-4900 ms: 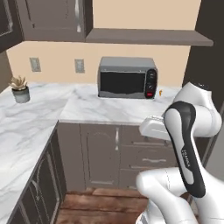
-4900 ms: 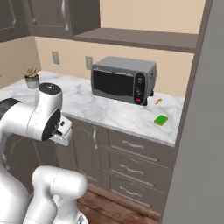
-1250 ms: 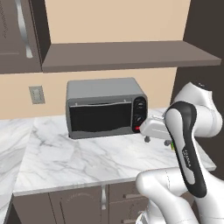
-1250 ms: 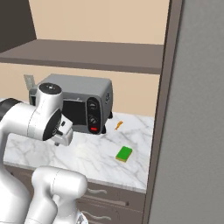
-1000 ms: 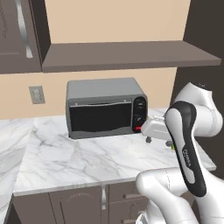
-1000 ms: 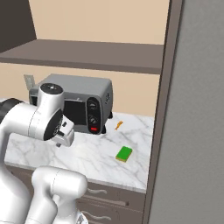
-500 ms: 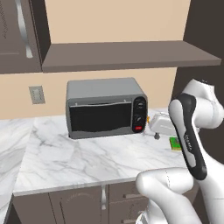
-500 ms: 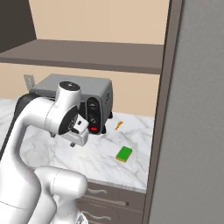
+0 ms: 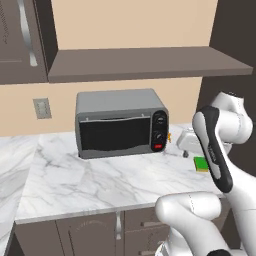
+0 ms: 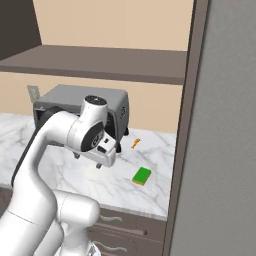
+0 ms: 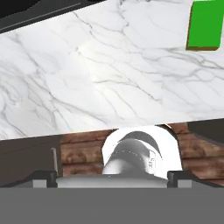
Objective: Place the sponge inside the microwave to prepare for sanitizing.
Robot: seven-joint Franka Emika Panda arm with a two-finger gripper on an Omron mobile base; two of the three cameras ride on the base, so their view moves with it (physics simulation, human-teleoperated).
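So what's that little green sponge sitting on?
The sponge lies flat on the white marble counter, right of the grey box oven. Its underside is hidden.

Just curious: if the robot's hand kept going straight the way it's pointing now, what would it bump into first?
Probably the bare marble counter: the hand camera looks down onto it. The sponge lies off to one side, out of that line. Depth is hard to judge.

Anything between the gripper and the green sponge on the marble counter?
Nothing visible. The open gripper hangs over bare white marble counter beside the small green sponge block; the little orange item lies farther back, out of the path.
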